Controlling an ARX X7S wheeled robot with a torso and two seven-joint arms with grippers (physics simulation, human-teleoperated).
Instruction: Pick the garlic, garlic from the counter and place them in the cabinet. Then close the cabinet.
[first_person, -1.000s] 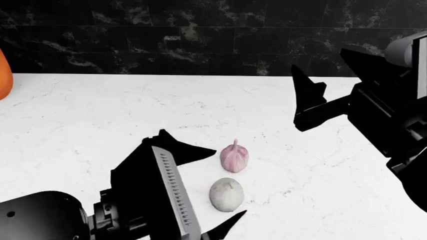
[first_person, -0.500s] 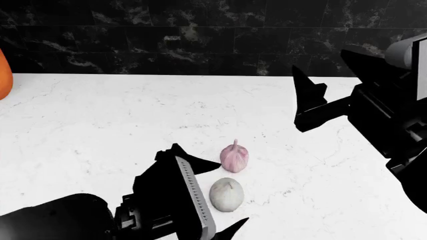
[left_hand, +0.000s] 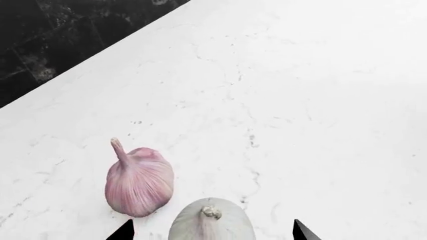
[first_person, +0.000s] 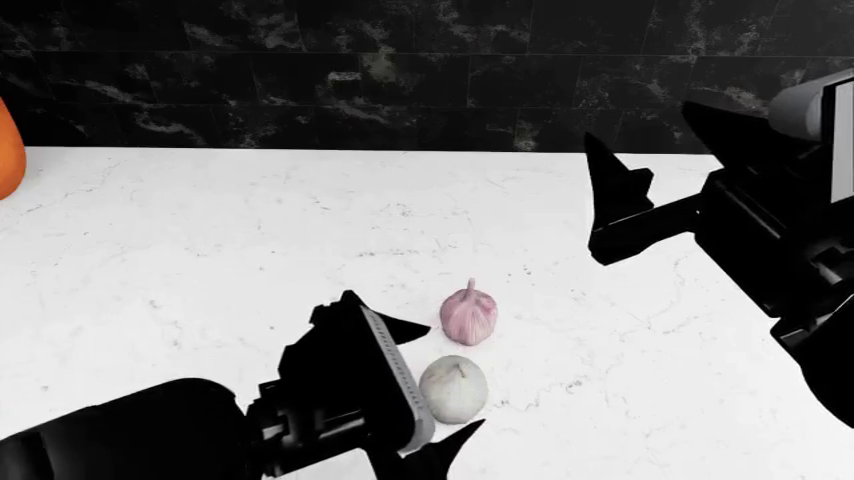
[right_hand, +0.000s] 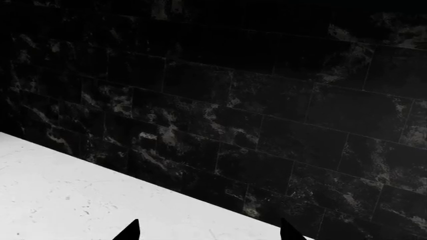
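A wall of black marbled tiles (first_person: 334, 75) stood at the far side, with pale grey veins and thin joint lines between the tiles. An orange pot (first_person: 7, 150) was just in front of this wall, at its left end, and only 1 curved edge showed.

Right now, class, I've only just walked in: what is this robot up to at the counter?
The robot's left hand is open and set around the white garlic, one fingertip on each side, but it has not gripped it. The pink garlic lies just beyond it on the white counter. The right hand is open, up near the black tiled wall, holding nothing. An orange pot sits at the far left edge. No cabinet is in view.
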